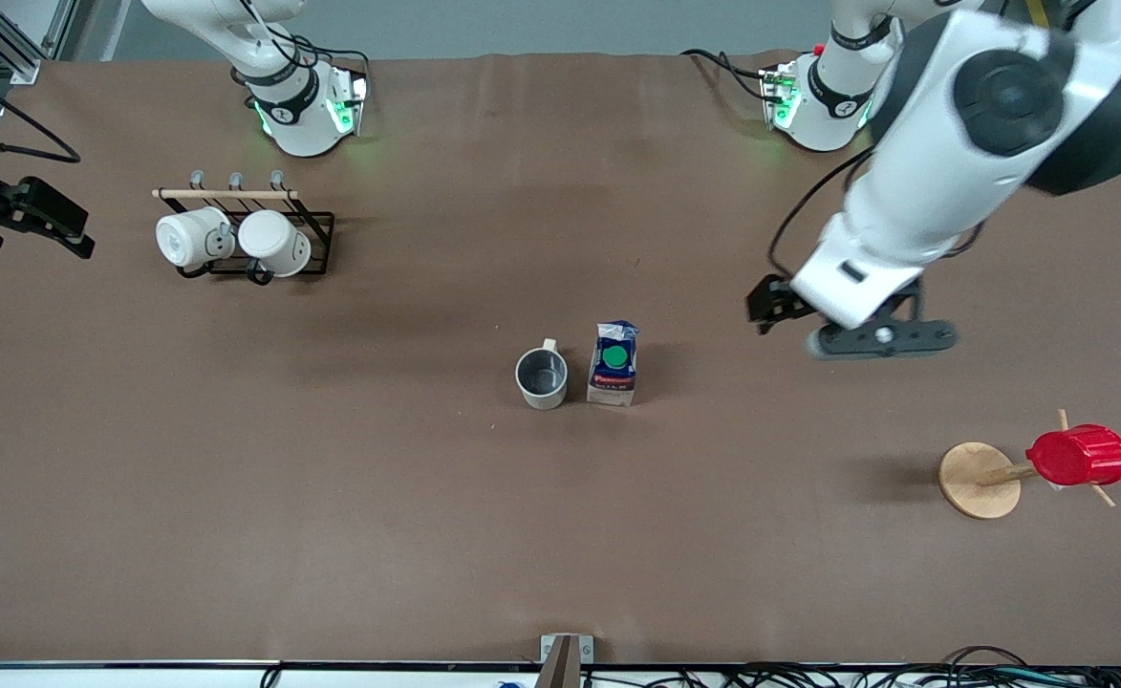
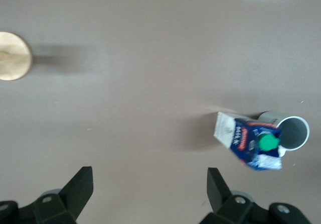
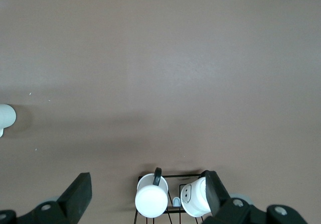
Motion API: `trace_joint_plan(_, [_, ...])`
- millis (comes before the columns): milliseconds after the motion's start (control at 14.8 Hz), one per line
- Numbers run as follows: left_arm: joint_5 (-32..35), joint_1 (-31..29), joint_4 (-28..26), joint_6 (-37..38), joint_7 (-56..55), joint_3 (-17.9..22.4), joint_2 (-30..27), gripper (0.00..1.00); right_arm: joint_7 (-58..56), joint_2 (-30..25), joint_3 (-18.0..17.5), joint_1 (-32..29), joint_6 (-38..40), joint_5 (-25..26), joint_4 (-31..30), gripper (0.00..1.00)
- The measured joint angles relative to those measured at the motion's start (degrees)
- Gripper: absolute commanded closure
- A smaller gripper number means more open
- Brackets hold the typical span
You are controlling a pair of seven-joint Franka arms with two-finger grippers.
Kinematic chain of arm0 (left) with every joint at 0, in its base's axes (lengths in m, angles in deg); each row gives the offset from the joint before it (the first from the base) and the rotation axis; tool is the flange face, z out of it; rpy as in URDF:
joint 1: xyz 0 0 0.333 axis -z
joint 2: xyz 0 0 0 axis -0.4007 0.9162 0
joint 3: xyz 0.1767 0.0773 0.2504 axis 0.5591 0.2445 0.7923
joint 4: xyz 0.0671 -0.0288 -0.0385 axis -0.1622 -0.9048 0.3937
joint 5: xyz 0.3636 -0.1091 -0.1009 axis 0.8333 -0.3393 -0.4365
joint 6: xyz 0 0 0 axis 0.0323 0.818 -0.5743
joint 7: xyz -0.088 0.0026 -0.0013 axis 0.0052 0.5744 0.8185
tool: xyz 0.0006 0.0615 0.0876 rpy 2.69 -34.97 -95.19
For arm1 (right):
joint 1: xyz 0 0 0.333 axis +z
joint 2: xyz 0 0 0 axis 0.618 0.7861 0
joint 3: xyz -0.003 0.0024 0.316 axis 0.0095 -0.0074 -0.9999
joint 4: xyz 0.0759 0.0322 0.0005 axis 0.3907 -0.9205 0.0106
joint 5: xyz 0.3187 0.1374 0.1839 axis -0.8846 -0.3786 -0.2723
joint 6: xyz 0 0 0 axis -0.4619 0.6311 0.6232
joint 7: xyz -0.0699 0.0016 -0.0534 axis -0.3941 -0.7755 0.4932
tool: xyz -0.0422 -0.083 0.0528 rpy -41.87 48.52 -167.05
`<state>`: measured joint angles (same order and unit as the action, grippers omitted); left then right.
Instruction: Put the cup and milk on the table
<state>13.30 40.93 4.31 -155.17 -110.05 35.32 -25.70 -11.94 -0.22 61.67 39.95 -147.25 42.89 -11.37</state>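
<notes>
- Left wrist view shows the left gripper [image 2: 146,194] with its fingers [image 2: 80,186] spread wide and nothing between them; it hangs over bare table [image 2: 150,58], with the milk [image 2: 248,138] and the cup [image 2: 293,132] off to one side.
- The right wrist view shows the right gripper [image 3: 146,194] likewise wide open and empty, over the wire rack [image 3: 170,204] with its two white mugs [image 3: 151,200]; I judge this arm to be waiting.
- In the front view the cup [image 1: 542,376] stands upright on the table [image 1: 331,535] near its middle, the milk [image 1: 614,364] upright just beside it, toward the left arm's end.
- Both things look set down, so the step in hand seems to be clearing the left gripper [image 1: 851,330] away.
- To do that well: keep the fingers open, rise before moving sideways, and steer clear of the carton, which looks light and easy to tip.
- Mind the wooden stand [image 1: 980,480] carrying the red cup [image 1: 1079,456] near that arm.
</notes>
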Motion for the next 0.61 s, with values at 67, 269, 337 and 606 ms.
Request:
trace_joint_plan(67, [-1.4, -2.1, -2.1, 0.0, 2.8, 0.0, -2.3, 0.00, 0.0, 0.0, 0.0, 0.0, 0.0, 0.0, 0.0, 0.00])
trace_joint_plan(269, [-3.4, -8.1, -8.0, 0.1, 8.7, 0.1, -8.6, 0.00, 0.0, 0.0, -0.1, 0.0, 0.0, 0.0, 0.0, 0.00])
trace_joint_plan(337, [-3.5, -9.3, -9.3, 0.1, 9.5, 0.1, -10.1, 0.00, 0.0, 0.0, -0.1, 0.0, 0.0, 0.0, 0.0, 0.00])
trace_joint_plan(606, [-3.4, -9.8, -11.6, 0.8, 10.0, -0.1, -12.0, 0.00, 0.0, 0.0, 0.0, -0.1, 0.0, 0.0, 0.0, 0.00])
